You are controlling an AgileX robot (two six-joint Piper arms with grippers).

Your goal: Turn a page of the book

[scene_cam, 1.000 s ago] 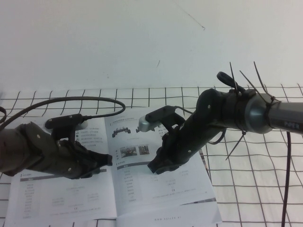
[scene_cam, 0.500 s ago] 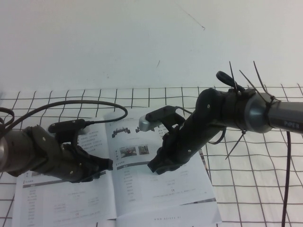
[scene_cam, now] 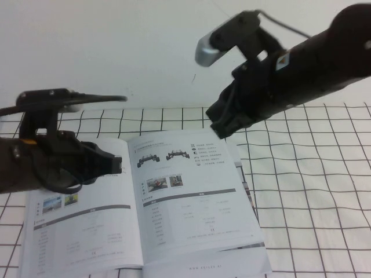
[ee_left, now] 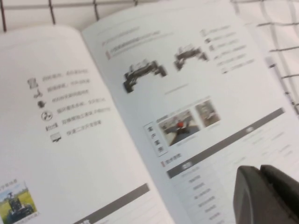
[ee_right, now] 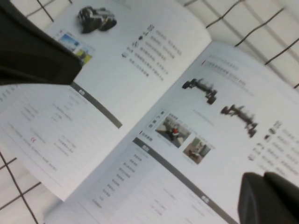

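High view: I hold right gripper [scene_cam: 223, 128] jaws together, empty, above the book [scene_cam: 145, 202], left gripper [scene_cam: 116, 166] jaws together over the page [scene_cam: 191, 197], likely clearing the spread.

Book [scene_cam: 145, 214]: glossy white pages w/ grey bars, black vehicle pics, small colour photos. Tabletop [scene_cam: 313, 197]: white cloth w/ black grid lines. Both arms black; left gripper [scene_cam: 116, 166] & right gripper [scene_cam: 223, 124] black too.

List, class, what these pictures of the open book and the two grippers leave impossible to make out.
- Small print on the book: too small in the high view, blurred in both wrist views.
- Book's lower-left corner: cut off by the high view's edge.
- Part of the left-hand sheet: hidden behind the left gripper.
- Right gripper: raised above the book, shut, holding nothing.
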